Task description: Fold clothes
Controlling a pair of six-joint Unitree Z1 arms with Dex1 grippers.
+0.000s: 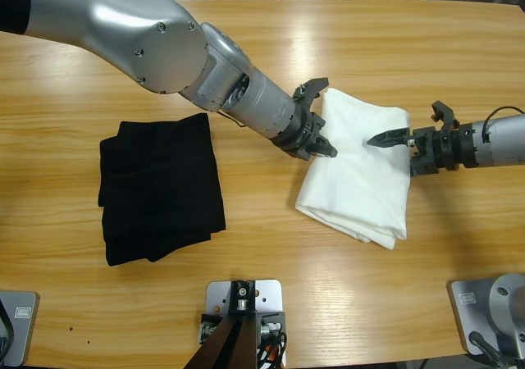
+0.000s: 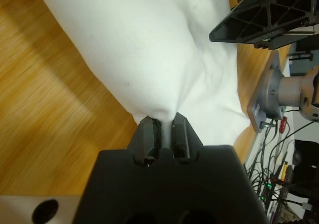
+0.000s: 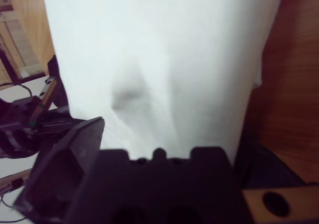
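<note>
Left gripper [image 2: 163, 127] pinches the white T-shirt [image 1: 361, 164], right of centre in the high view!
Soft, light, floppy cloth: edges are best to grab. Right gripper [image 1: 392, 137] gapes, empty; black garment [image 1: 160, 189] sits folded at left.

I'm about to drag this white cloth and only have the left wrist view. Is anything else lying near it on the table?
Observer: Only a black garment, lying flat and well apart from the white T-shirt, with bare wood between them.
Operator: Is the shirt spread out?
Observer: No, it lies folded into a compact oblong; your left hand holds one long edge.
Operator: What's the black piece at my top right?
Observer: The right hand. Its arm comes in from the opposite side, and its tip is over the shirt's middle.
</note>
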